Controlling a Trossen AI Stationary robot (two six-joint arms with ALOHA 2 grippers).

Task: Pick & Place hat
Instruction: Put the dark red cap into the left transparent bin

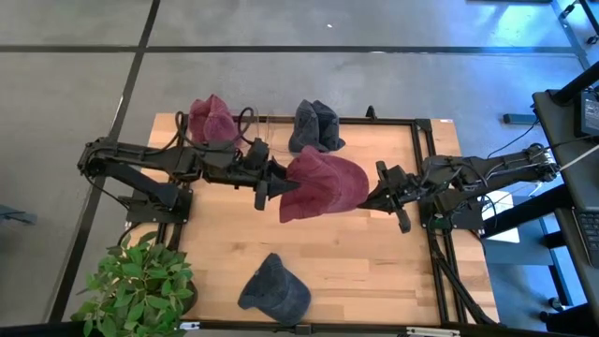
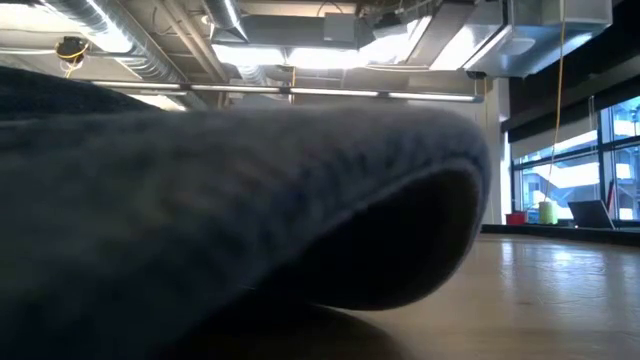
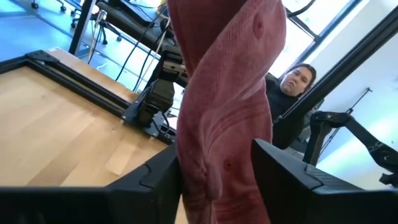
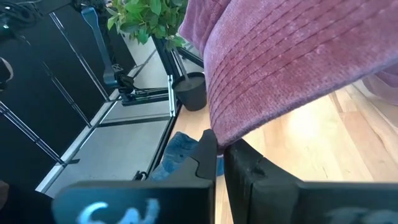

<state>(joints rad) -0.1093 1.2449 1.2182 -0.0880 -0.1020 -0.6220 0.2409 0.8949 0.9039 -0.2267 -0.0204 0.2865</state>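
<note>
A dark-red hat is held over the middle of the table between my two grippers. My left gripper is part open around its left side; my right gripper is shut on its right side. The hat fills both wrist views. Another dark-red hat and a dark-blue hat lie at the table's far edge. A third, dark-blue hat lies at the near edge and fills the low view. My left gripper is closing on a bunched fold of the hat's left side between its two parted fingers, coming level from the table's left. The cloth stands up past the fingers. My right gripper pinches the hat's brim edge at the right side between its fingertips, coming level from the table's right. The hat is clear of the table.
A potted green plant stands at the table's near left corner. A black frame runs around the table. A person shows beyond the table in the left wrist view.
</note>
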